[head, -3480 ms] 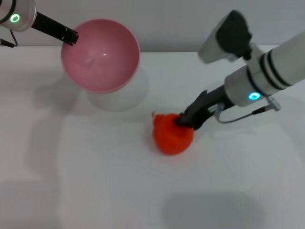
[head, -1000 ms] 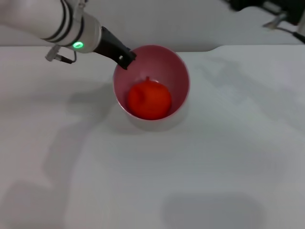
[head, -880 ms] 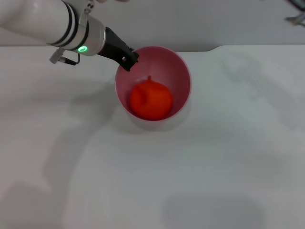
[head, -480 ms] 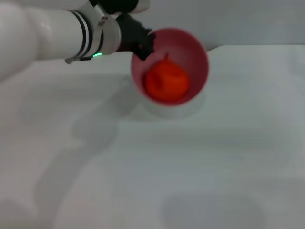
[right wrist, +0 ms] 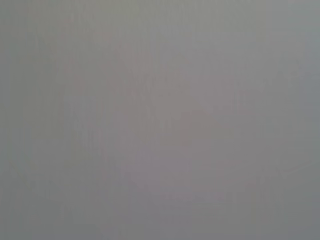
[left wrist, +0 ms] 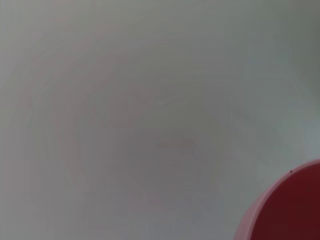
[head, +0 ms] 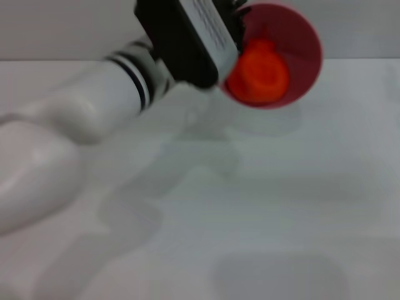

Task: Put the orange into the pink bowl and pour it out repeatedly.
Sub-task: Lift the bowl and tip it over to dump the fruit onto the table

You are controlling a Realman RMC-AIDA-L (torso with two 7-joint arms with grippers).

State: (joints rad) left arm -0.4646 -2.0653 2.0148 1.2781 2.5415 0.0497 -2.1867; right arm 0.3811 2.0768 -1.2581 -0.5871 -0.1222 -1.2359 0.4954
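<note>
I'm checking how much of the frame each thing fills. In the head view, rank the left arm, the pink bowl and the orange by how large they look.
1. Left arm: by far the largest, though it is nearest the camera, which inflates it.
2. Pink bowl: held up by the left gripper at its rim.
3. Orange: smallest, sitting inside the bowl.
</note>
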